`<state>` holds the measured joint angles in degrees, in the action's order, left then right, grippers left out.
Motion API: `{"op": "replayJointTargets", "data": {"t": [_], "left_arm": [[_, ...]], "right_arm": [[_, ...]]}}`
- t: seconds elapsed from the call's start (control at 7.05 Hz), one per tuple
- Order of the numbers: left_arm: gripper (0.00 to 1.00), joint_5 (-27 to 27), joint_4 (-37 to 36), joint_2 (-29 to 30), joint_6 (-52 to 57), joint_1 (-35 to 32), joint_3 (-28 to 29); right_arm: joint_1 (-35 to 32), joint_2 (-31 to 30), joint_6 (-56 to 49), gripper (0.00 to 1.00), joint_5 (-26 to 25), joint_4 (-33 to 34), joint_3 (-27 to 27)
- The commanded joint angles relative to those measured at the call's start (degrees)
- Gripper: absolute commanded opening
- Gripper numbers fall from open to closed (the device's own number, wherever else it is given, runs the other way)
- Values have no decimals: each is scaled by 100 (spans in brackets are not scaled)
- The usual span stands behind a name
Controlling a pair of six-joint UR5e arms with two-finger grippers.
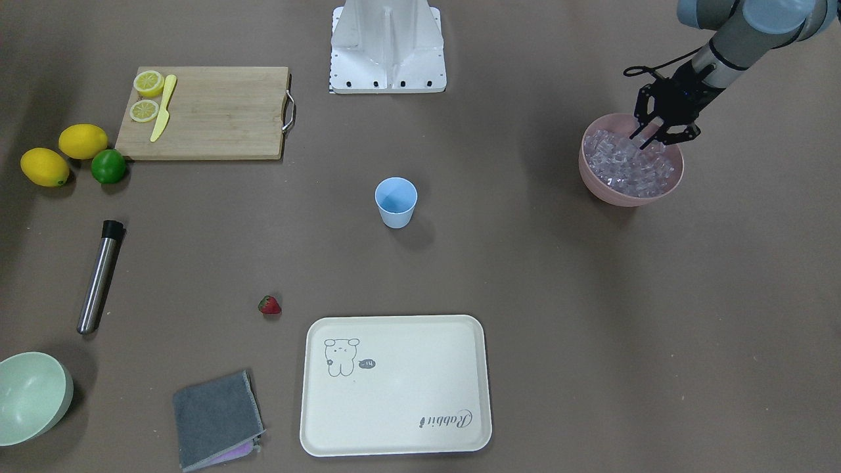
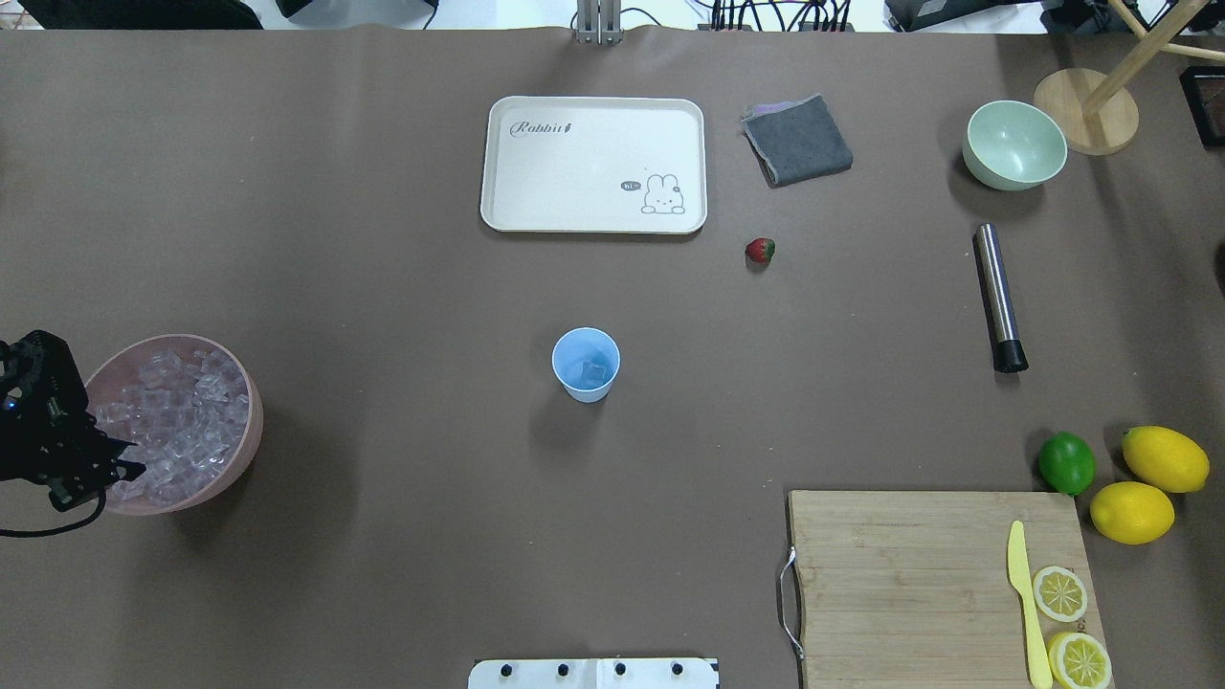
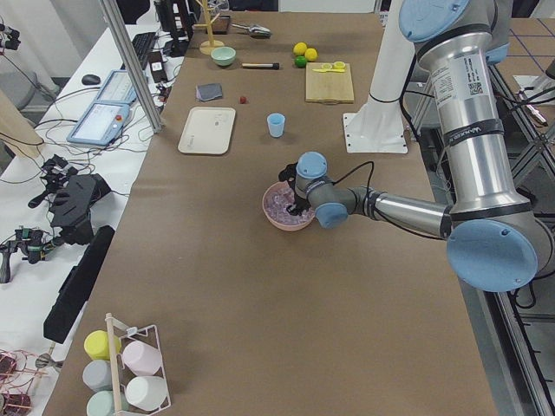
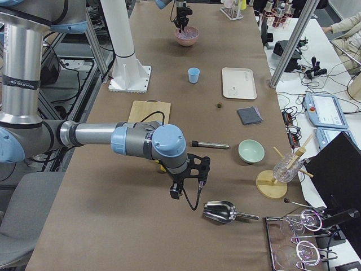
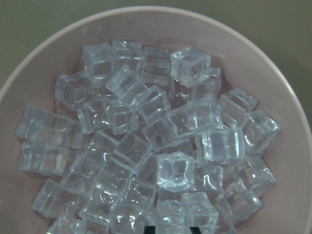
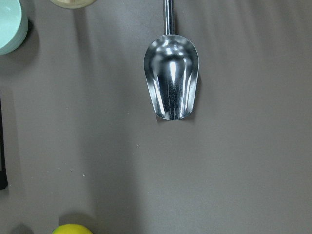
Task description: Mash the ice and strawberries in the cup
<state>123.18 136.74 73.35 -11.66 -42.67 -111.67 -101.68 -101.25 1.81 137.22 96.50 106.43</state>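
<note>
In the overhead view we take the light-blue cup [image 2: 572, 385] as the dial's centre. It stands upright in the middle of the worktop [image 2: 383, 287], and one clear cube shows inside it. The pink bowl [image 2: 244, 440] sits at 9 o'clock, well apart from the cup, heaped with ice [image 5: 175, 170]. The left hand [image 1: 646, 139] points down into that bowl, with its fingertips among the cubes on the bowl's robot side. The fingers stand close together, but we cannot tell whether they are gripping a cube. Only their dark tips show at 6 o'clock in the left wrist view.

The strawberry [image 2: 760, 251] lies alone on the worktop at 2 o'clock from the cup, near the corner of the cream tray [image 2: 498, 191], which lies at 12 o'clock.

The right hand [image 4: 189, 180] hangs above the worktop's far right end, over a steel scoop [image 6: 171, 83] whose mouth opens toward 6 o'clock in the right wrist view. This hand is open.
</note>
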Motion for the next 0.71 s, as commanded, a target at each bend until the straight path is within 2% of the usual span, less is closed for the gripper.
{"op": "replayJointTargets", "data": {"t": [0.0, 0.14, 0.43, 0.57], "left_arm": [[0, 555, -25, 300, -21, -590, -109], [0, 601, -121, 659, -56, -698, -74], [0, 575, -262, 1650, -1375, -787, 13], [0, 540, -436, 2396, -2062, -770, 162]], "right_arm": [[-1, 0, 4, 100, 6, 0, 9], [-1, -9, 4, 100, 24, 0, 9], [-1, -35, -5, 100, 15, -26, 9], [-1, -53, -5, 100, 24, -26, 9]]}}
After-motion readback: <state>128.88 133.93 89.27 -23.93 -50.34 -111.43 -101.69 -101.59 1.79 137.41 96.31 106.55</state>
